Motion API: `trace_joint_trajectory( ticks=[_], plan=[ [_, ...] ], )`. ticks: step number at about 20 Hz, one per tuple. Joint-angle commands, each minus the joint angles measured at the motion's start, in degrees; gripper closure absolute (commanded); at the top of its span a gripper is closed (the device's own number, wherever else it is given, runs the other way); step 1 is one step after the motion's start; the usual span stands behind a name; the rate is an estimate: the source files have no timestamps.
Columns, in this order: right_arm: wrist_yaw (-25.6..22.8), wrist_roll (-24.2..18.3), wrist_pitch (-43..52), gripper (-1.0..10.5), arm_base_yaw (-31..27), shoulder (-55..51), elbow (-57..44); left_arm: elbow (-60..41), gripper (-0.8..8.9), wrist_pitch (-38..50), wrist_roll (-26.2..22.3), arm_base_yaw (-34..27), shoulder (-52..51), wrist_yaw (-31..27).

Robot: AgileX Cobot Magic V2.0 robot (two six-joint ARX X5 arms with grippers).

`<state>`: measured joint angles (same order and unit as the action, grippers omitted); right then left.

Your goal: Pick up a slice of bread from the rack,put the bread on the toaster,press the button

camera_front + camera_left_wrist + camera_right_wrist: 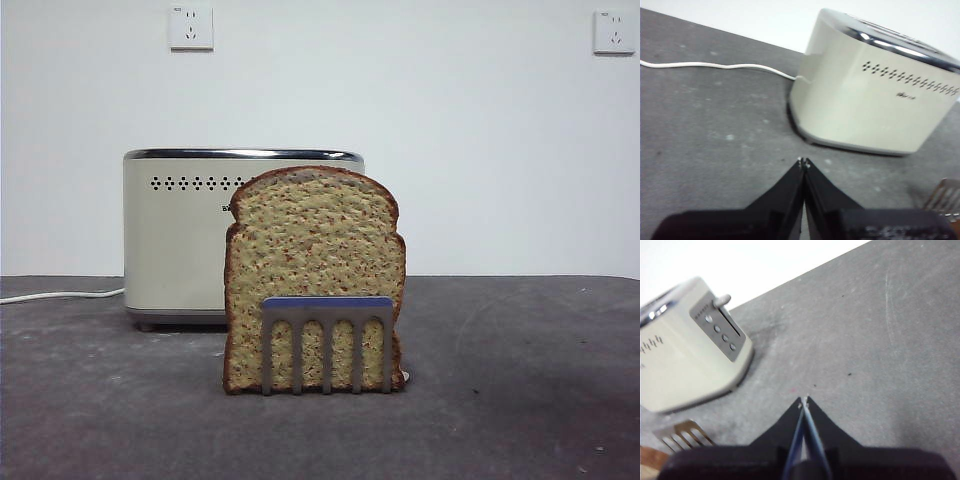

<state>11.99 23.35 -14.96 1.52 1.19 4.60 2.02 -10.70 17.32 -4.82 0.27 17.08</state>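
Note:
The slice of bread [315,280] stands upright in the steel rack [327,342] with its blue-violet top bar, in front of the toaster [180,240]. The toaster also shows in the left wrist view [865,100] and the right wrist view [685,360]. The button [722,300], a grey lever, sticks out from the toaster's narrow end above a grey panel. My left gripper [803,161] is shut and empty, held over the table short of the toaster. My right gripper [803,400] is shut and empty, off to the toaster's lever side. Neither gripper shows in the front view.
A white power cord [715,65] runs from the toaster across the grey table [520,380]. Part of the rack shows in the left wrist view [945,197] and the right wrist view [682,435]. Two wall sockets [191,27] sit on the white wall behind.

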Motion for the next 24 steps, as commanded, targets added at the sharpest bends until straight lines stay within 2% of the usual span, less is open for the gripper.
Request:
trace_joint_trajectory(
  ticks=[1, 5, 11, 17, 24],
  plan=[
    [0.1, 2.3, 0.9, 9.6, 0.1, 1.7, 3.6, 2.8, 8.2, 0.5, 2.3, -0.2, 0.0, 1.6],
    [2.0, 1.7, 0.9, 9.6, 0.1, 7.3, 9.4, 8.0, 8.2, -0.8, 2.4, -0.2, 1.1, 4.2],
    [9.5, -2.8, -2.1, 9.6, 0.1, 18.9, 20.2, 17.7, 8.2, -4.8, 1.3, -0.2, 7.0, 9.9],
    [17.6, -12.5, -14.3, 9.6, 0.1, 30.9, 33.9, 28.7, 8.2, -12.4, -7.1, -0.1, 15.7, 19.2],
    [18.1, -25.7, -33.7, 9.6, 1.7, 40.5, 49.7, 40.5, 8.21, -25.8, -20.0, 0.0, 24.4, 26.9]
  ],
)
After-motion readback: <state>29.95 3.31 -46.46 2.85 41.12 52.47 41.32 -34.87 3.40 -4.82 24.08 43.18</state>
